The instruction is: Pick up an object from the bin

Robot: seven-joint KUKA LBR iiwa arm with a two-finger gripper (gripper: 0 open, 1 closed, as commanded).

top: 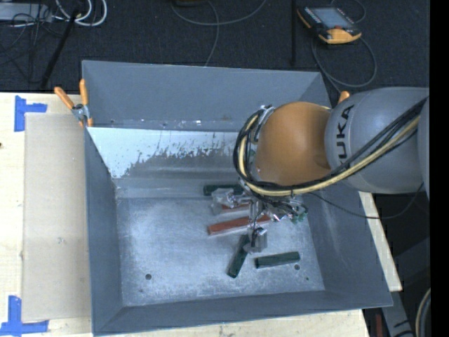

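- Right of centre, my gripper (254,239) sits over a dark green stick (238,260); spread or pinched, I cannot tell.
- Neighbouring red-brown stick (228,227) may snag it.

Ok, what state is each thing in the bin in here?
dark stick: lying slanted, upper end at the gripper.
gripper: down low over that end.
green bar: lying flat, clear of the gripper.
red-brown bar: lying flat, beside the gripper.
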